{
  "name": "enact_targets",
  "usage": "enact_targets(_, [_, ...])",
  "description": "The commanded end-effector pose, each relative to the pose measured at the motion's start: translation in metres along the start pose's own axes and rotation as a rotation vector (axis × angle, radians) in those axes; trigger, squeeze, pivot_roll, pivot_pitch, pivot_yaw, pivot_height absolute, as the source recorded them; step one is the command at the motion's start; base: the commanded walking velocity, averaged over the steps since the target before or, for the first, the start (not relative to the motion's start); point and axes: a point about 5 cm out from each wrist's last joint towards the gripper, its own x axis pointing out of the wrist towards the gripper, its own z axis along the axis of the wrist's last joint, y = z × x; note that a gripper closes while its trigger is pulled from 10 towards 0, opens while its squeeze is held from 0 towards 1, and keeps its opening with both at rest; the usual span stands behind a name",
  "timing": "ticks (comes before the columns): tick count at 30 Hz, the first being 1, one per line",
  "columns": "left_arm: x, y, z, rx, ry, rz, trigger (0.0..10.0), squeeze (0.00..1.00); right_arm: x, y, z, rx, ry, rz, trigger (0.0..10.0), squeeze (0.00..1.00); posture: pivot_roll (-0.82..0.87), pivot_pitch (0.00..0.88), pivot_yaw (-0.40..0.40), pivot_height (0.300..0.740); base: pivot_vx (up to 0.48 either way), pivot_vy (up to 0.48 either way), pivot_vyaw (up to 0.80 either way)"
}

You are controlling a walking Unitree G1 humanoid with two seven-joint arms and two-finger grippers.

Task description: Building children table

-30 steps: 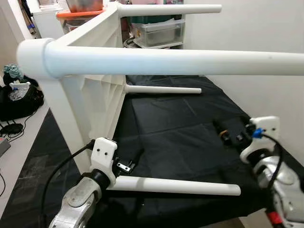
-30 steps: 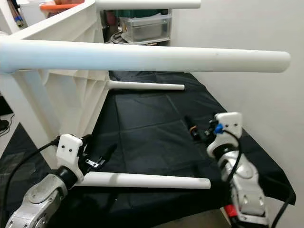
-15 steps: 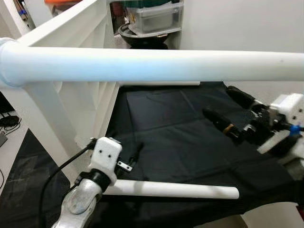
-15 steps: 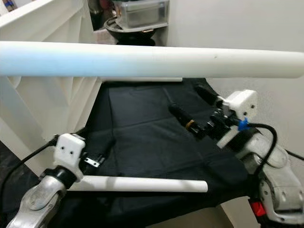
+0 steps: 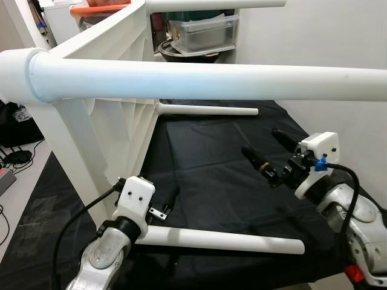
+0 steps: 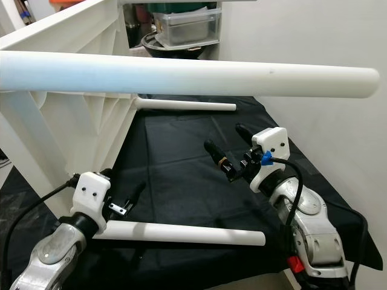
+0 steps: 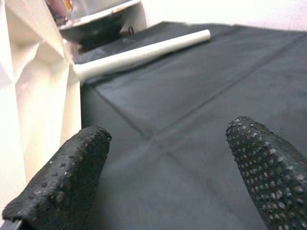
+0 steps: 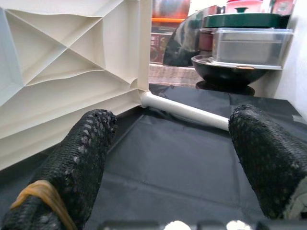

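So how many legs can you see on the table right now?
4: a near top leg, a far top leg, a far bottom leg and a near bottom leg by the left pincer.

No legible text/labels in any view.

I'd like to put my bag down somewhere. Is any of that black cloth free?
The middle of the black cloth is bare, between the far table leg, the near table leg and the open right gripper. It is crowded by the tabletop, where the open left gripper hangs.
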Motion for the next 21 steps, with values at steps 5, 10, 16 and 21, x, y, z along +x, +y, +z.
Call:
enact_targets(5, [0.0019,0.0026,-0.0030,0.000,0.024,0.007,10.0,0.00,0.0004,0.0050,-0.0086,0.027,0.020,-0.009,10.0,0.00,-0.12,0.055,0.036,0.740,-0.197,0.000,0.00])
enact_targets(10, [0.0033,0.0017,-0.0017,-0.010,0.019,0.004,10.0,0.00,0.0005,0.0086,-0.0117,0.033,0.028,-0.013,10.0,0.00,-0.12,0.057,0.034,0.740,-0.097,0.000,0.00])
enact_targets(16, [0.0043,0.0020,-0.0006,-0.028,0.019,0.007,10.0,0.00,0.0007,0.0126,-0.0157,0.041,0.043,-0.012,10.0,0.00,-0.11,0.060,0.034,0.740,-0.273,0.000,0.00])
enact_targets(21, [0.0051,0.0073,0.0008,-0.040,0.011,0.027,10.0,0.00,0.0020,0.0139,-0.0154,0.043,0.043,-0.012,10.0,0.00,-0.12,0.062,0.035,0.740,0.000,0.000,0.00])
